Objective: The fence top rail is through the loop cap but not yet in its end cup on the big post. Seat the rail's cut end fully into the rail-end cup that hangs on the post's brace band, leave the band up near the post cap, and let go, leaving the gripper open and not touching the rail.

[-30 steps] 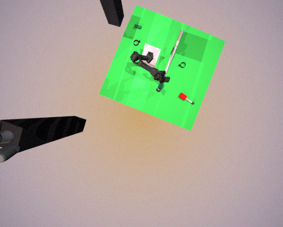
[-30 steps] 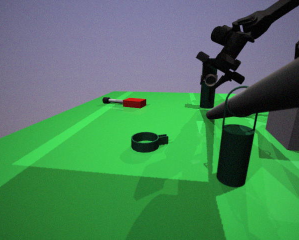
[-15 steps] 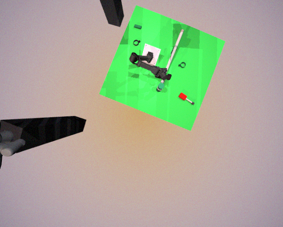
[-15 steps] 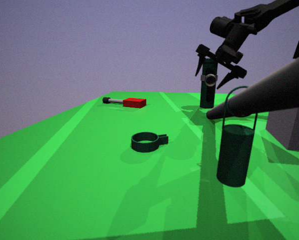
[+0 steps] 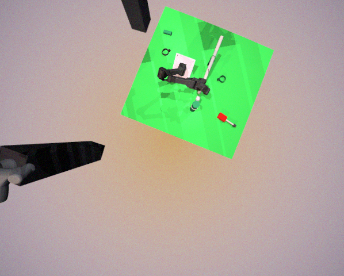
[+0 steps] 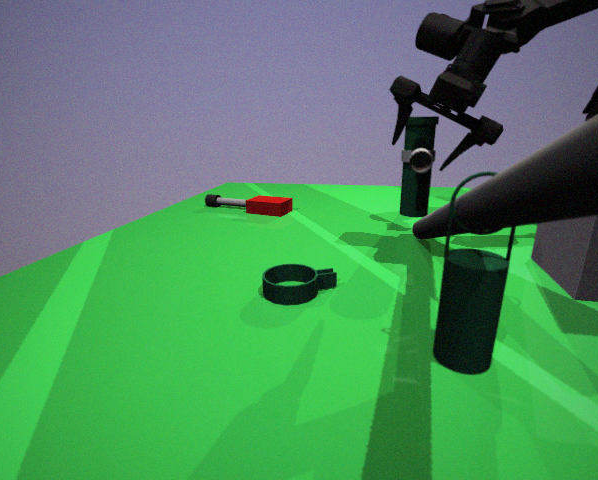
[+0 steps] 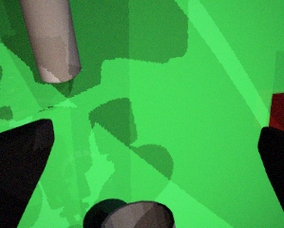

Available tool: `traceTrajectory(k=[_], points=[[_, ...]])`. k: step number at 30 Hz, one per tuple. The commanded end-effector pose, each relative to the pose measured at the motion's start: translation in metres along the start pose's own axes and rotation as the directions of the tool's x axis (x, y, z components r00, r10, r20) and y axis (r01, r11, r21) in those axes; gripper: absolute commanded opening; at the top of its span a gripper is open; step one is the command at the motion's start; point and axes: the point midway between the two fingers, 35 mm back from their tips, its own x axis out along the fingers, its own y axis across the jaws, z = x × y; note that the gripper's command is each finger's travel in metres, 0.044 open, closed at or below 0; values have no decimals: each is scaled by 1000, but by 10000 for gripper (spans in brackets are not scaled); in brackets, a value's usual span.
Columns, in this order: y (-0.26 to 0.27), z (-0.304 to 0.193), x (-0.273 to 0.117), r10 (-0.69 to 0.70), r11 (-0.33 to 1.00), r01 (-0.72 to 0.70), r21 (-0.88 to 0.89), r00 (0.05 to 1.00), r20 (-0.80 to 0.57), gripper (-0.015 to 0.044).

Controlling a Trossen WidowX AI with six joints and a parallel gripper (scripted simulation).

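Note:
The pale rail (image 5: 218,46) (image 6: 557,170) (image 7: 51,38) passes through the wire loop (image 6: 512,242) above the short post (image 6: 470,310). Its cut end slopes down, low near the mat, apart from the cup. The big dark green post (image 6: 414,193) stands upright under its cap (image 5: 195,104) (image 6: 422,121). The grey brace band (image 6: 406,156) sits on its upper part, below the cap, with the rail-end cup (image 5: 197,98) (image 6: 422,169) (image 7: 142,218) facing the rail, empty. My gripper (image 6: 417,156) (image 7: 158,133) is wide open and empty, near the cup and apart from the rail.
A red block with a rod (image 5: 221,117) (image 6: 268,205) lies beyond the post. A dark ring clamp (image 5: 221,79) (image 6: 289,294) lies beside the rail. Another ring clamp (image 5: 165,55) and a green cylinder (image 5: 167,32) lie on the far side of the white base plate (image 5: 188,61).

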Motion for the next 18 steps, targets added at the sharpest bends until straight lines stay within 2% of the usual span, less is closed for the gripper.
traceTrajectory(k=[1,6,11,18], points=[[-2,20,-7,36,972,-38,230,999,11,440],[0,45,-19,72,863,-64,501,997,4,440],[2,66,-33,82,689,-37,724,996,-27,440],[3,89,-55,46,418,59,906,995,-86,440]])
